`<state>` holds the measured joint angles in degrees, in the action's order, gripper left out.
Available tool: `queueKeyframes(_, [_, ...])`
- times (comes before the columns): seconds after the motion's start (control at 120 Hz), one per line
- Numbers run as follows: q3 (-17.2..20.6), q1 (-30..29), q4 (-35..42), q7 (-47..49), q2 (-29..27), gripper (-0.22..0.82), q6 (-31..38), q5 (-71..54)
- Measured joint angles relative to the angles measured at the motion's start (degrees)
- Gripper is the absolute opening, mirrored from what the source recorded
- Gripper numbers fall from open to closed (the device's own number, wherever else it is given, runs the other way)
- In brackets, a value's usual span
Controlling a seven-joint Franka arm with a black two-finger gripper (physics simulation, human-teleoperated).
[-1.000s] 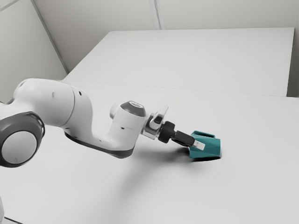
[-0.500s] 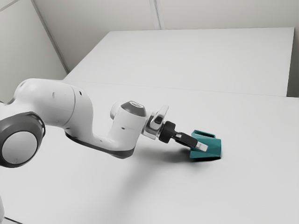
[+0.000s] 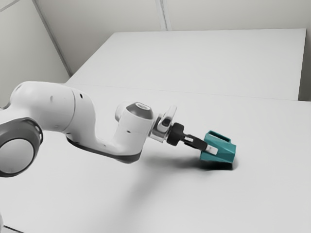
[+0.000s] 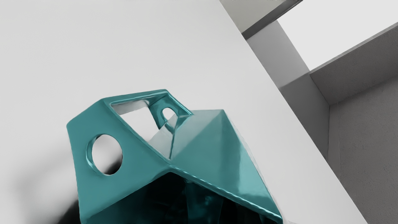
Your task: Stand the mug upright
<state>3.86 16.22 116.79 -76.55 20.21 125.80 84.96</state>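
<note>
- My jaws are reaching into the space at the mug's open end and overlapping its near side in the exterior view. I am not managing to tell whether they are clenched on its wall or standing released against it.
- The mug is sitting tipped well over, not upright: its mouth is facing my hand and its base is pointing away from the arm, toward the exterior view's right. I am seeing dark shadow under it, but I am not able to tell whether it is touching the table or hanging just above.
- The handle is pointing up and away on the far side, out of the way of my jaws. I am guessing that this is why I am approaching at the rim, where the wall is offering something thin to pinch.
- The arm is coming in low and slanted, which is suiting a mug lying over like this. As I am judging it, the job is needing the mouth swung upward and the base brought down flat; a weak hold would be letting the mug slip or roll.
- Around it, the table is stretching out pale and bare, giving the base room to settle.
</note>
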Motion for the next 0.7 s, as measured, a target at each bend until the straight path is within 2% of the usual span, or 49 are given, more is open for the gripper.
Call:
queueKeyframes(0.167, [0.0, 0.13, 0.47, 0.17, -2.59, -0.17, 1.19, -1.04])
queueKeyframes(0.267, [-0.12, 0.02, 0.49, 1.27, -4.62, -0.18, 1.99, -5.8])
queueKeyframes(0.7, [-0.62, -3.38, 0.96, 14.36, -12.79, -0.18, 3.79, -44.53])
